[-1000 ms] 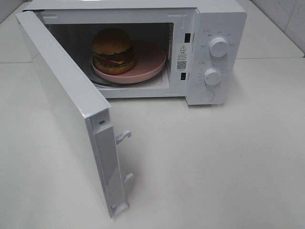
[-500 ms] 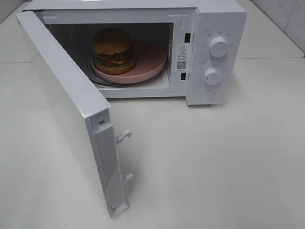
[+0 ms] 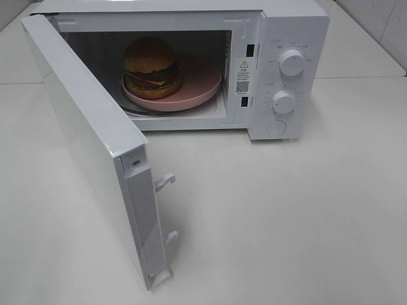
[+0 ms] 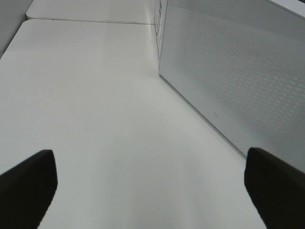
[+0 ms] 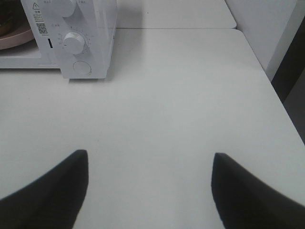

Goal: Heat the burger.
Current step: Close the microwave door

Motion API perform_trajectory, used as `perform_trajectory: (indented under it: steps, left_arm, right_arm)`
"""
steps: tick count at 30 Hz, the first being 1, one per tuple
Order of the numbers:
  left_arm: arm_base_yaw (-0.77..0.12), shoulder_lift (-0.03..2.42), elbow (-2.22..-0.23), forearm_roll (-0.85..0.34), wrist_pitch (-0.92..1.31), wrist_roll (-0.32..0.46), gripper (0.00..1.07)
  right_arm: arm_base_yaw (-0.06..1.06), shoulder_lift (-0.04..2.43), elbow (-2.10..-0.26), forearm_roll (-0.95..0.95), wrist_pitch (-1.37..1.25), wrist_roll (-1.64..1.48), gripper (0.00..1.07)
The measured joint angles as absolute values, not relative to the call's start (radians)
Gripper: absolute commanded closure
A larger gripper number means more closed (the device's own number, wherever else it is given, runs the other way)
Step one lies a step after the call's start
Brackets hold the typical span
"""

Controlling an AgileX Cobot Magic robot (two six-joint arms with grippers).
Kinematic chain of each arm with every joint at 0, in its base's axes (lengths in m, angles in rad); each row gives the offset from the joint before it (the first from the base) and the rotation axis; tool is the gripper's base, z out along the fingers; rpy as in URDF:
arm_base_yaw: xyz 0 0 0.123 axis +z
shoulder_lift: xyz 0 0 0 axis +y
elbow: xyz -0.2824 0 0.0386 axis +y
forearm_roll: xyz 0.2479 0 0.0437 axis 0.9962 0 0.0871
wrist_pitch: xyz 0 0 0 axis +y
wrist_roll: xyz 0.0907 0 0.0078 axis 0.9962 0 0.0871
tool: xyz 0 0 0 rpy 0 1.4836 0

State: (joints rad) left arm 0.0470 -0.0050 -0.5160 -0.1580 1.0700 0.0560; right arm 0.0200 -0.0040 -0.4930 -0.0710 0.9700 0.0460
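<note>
L gripper [image 4: 152, 191] low over the table [image 3: 286, 222], claw spread wide, nothing in it, just beside the outer face of the microwave door [image 3: 95, 146]. The door's swung fully open. Inside the microwave [image 3: 292, 25], the burger [image 3: 151, 67] sits on the left part of a pink plate [image 3: 197, 86], upright, bun on top. Looks light and soft, w/ layers that prob slide if squeezed, so any shifting is better done by the plate rim, not the bun. Two knobs [image 3: 292, 61] on the right panel. R gripper [image 5: 150, 191] also spread, empty, well apart from the oven. Next, I'd say: shut the door.
</note>
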Motion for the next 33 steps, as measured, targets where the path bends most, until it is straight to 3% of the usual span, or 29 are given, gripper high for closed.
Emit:
perform_trajectory:
  steps: [33]
  left_arm:
    - [0.047,-0.003,-0.516,-0.151,1.070,0.041,0.10]
  right_arm:
    - [0.020,-0.004,-0.493,-0.070,0.970,0.046,0.43]
